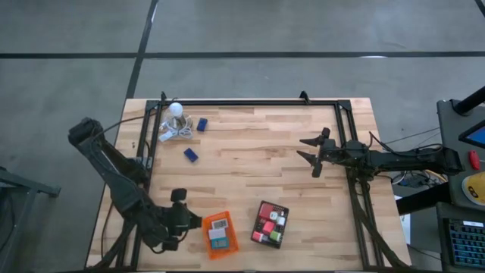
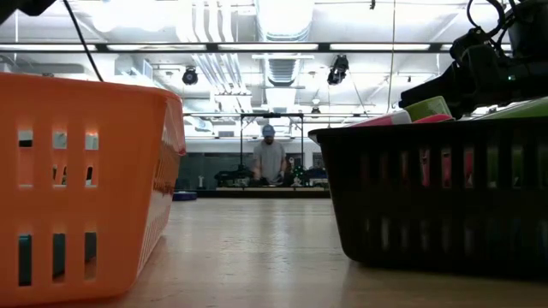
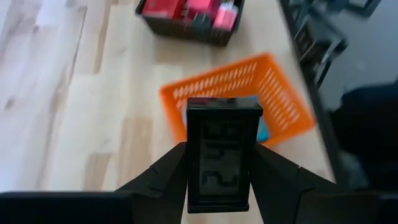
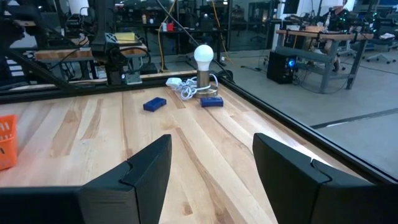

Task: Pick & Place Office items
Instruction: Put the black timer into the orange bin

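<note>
My left gripper (image 1: 184, 223) hangs over the table's near left part, just left of the orange tray (image 1: 220, 235), shut on a small black display unit (image 3: 224, 155) with a grey screen. White and teal boxes (image 1: 219, 232) lie in the orange tray. The black tray (image 1: 270, 224) holds red, pink, green and white pieces. Two dark blue blocks (image 1: 190, 155) (image 1: 201, 124) lie flat on the wood at the far left. My right gripper (image 1: 313, 156) waits open and level at the right side, with nothing between its fingers (image 4: 211, 168). My left gripper pinches the black display unit by its two long sides (image 3: 191, 171), one finger (image 3: 168, 180) on each side. The fingers slant down from the table's left side and lie along the unit's sides. The unit is lifted clear, its screen toward the wrist camera, with the orange tray (image 3: 249, 93) beyond it.
A white light bulb on a base (image 1: 176, 111) with a coiled white cord stands at the far left corner. A black frame (image 1: 250, 101) runs along the table's far, left and right edges. In the low view the two trays (image 2: 86, 188) (image 2: 428, 197) stand close in front.
</note>
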